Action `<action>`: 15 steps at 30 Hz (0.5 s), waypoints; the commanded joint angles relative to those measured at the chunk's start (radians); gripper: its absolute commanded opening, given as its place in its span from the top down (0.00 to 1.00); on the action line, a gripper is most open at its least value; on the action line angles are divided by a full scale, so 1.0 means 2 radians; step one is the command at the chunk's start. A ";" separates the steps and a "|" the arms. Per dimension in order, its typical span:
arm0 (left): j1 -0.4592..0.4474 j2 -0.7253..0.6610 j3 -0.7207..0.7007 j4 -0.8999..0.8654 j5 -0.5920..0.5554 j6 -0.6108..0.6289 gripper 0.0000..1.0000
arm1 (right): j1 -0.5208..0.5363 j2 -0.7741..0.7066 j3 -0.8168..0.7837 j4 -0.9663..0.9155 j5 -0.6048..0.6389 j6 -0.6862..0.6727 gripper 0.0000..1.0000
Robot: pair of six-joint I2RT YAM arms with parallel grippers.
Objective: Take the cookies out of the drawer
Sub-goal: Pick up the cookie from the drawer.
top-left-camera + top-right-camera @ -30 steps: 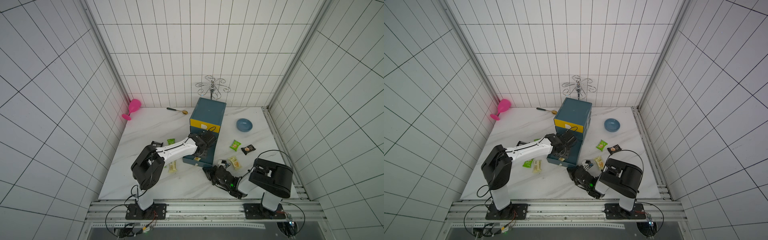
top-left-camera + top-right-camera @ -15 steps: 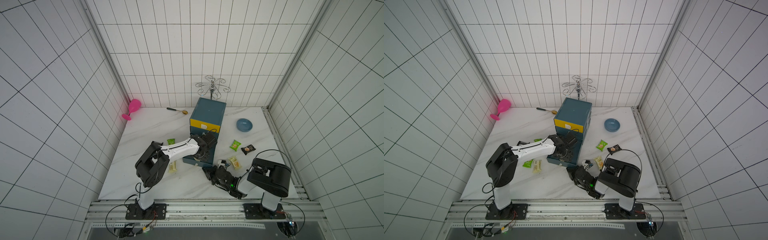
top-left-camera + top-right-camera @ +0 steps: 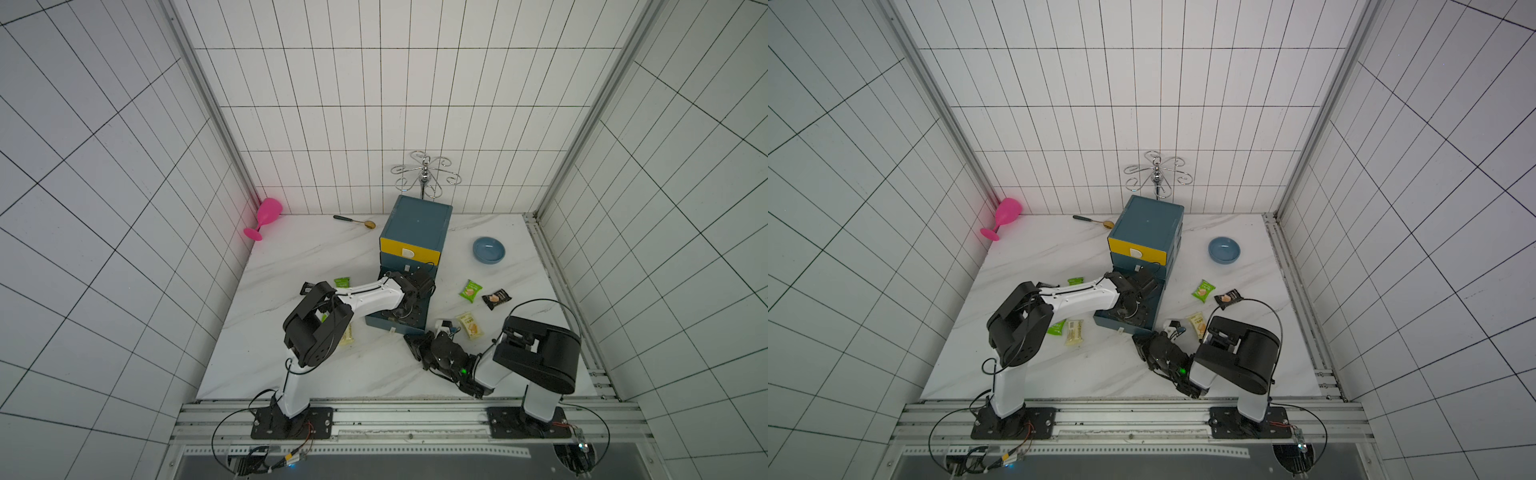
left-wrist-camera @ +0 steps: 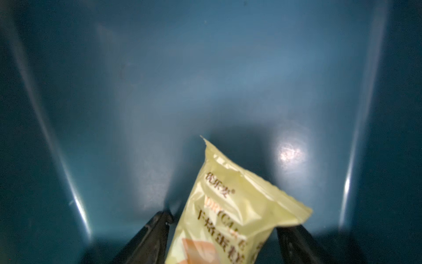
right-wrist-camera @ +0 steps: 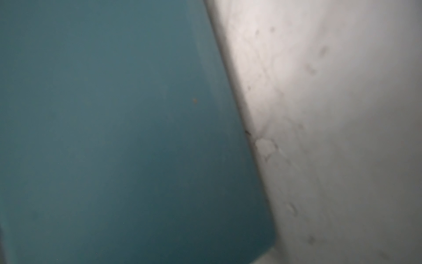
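Glossy plastic cookie packet (image 4: pixel 230 201) — smooth, shiny drawer (image 4: pixel 205 80).

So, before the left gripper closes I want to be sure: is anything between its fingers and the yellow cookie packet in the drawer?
Nothing visible does. In the left wrist view the pale yellow packet sits inside the open left gripper, with only bare drawer floor around it.
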 commanded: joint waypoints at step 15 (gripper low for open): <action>-0.010 -0.010 -0.014 -0.008 -0.010 0.006 0.61 | 0.002 0.018 -0.013 -0.038 -0.008 0.008 1.00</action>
